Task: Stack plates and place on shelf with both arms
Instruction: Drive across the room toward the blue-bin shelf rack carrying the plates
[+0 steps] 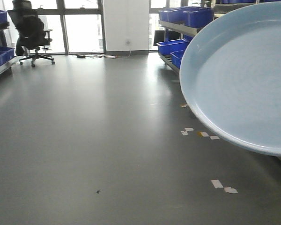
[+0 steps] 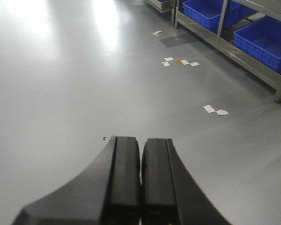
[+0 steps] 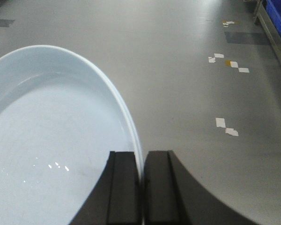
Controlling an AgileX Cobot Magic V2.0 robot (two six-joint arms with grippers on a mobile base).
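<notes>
— Much open floor (image 1: pixel 84 140) on the left?
— Plenty. An office chair (image 1: pixel 32 33) stands far back by the windows, and the grey floor runs bare across to some tape scraps (image 1: pixel 223 186). Racks (image 1: pixel 178 29) of blue bins (image 1: pixel 171 47) line the right edge.
— Left hand (image 2: pixel 141 145)?
— Fingers pressed together with nothing between them, above the floor.
— Right hand (image 3: pixel 143 159)?
— Clamped on the rim of one pale blue plate (image 3: pixel 51 140), held up in the air over the floor, at the right of the front view.
</notes>
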